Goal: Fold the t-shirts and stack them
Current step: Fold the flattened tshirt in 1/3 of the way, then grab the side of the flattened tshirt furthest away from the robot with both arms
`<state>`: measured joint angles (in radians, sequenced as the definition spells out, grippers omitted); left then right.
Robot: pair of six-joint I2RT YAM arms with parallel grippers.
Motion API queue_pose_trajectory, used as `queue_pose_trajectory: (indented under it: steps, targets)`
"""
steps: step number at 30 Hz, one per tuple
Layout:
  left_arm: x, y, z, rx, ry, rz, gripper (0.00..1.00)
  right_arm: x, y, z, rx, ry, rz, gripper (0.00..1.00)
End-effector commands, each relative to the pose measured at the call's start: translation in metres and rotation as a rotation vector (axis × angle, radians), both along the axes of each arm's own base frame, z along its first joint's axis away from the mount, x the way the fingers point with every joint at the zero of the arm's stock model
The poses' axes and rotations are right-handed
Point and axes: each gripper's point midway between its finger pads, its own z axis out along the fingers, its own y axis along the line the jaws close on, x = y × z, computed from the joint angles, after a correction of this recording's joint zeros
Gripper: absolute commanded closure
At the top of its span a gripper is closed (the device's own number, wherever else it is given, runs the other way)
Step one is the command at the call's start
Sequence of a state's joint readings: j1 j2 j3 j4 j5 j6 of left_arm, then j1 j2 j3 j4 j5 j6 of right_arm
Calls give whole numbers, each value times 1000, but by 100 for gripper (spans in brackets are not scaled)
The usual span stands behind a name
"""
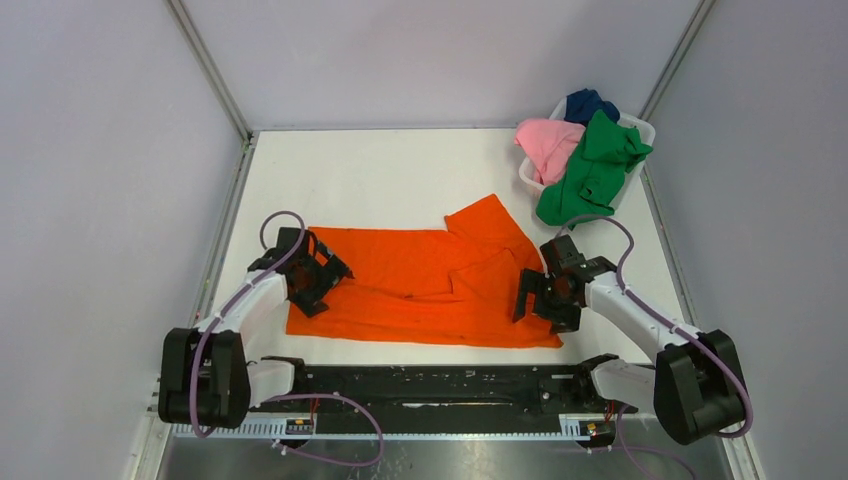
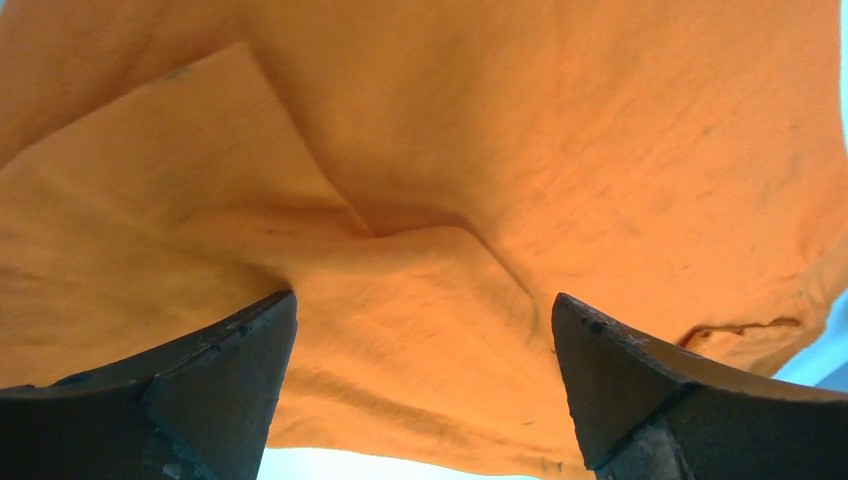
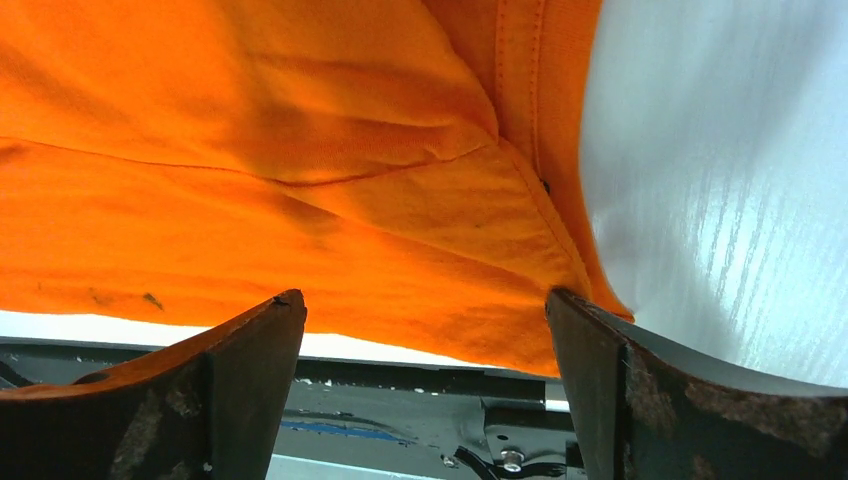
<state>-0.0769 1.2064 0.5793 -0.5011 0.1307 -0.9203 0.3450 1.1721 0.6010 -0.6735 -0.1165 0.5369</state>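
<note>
The bright orange t-shirt (image 1: 430, 285) lies spread on the white table, with its far right part folded over. It fills the left wrist view (image 2: 450, 180) and most of the right wrist view (image 3: 300, 170). My left gripper (image 1: 318, 275) hovers over the shirt's left edge, open and empty. My right gripper (image 1: 545, 290) hovers over its right edge, open and empty. The green shirt (image 1: 592, 170), the pink shirt (image 1: 548, 145) and the dark blue shirt (image 1: 588, 104) are piled in the basket at the far right.
The white plastic basket (image 1: 640, 128) stands at the table's far right corner, the green shirt hanging over its front. The black base rail (image 1: 440, 385) runs along the near edge. Grey walls close in the table on three sides.
</note>
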Motion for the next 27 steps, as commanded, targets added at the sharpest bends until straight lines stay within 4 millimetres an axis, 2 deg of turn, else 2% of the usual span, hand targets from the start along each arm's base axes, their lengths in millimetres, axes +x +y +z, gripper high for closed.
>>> queue_pose_trajectory:
  steps: [1, 5, 8, 9, 12, 15, 17, 20, 22, 25, 27]
  targets:
    - [1, 16, 21, 87, -34, 14, 1, 1, -2, 15, -16, -16, 15, 1]
    - [36, 35, 62, 159, -160, 64, 1, 42, 6, 50, 4, -188, 56, 0]
    - [79, 52, 83, 194, -253, 97, 1, 76, 17, 79, 28, -314, 84, 0]
    - [97, 66, 82, 206, -264, 135, 1, 83, 20, 84, 38, -334, 91, 1]
    - [150, 87, 76, 188, -301, 177, 1, 99, 31, 94, 71, -368, 116, 0]
    - [195, 96, 62, 134, -289, 138, 1, 106, 38, 94, 93, -360, 131, 1]
    - [216, 99, 51, 119, -265, 107, 1, 111, 40, 94, 95, -363, 131, 0]
    - [239, 92, 39, 62, -241, 49, 1, 115, 41, 93, 95, -368, 129, 1]
    - [244, 89, 30, 38, -221, 44, 1, 116, 41, 92, 91, -368, 130, 0]
    - [241, 85, 16, 14, -181, 37, 1, 116, 39, 92, 83, -371, 129, 1]
    - [229, 81, 6, 2, -149, 24, 1, 117, 38, 92, 79, -375, 127, 0]
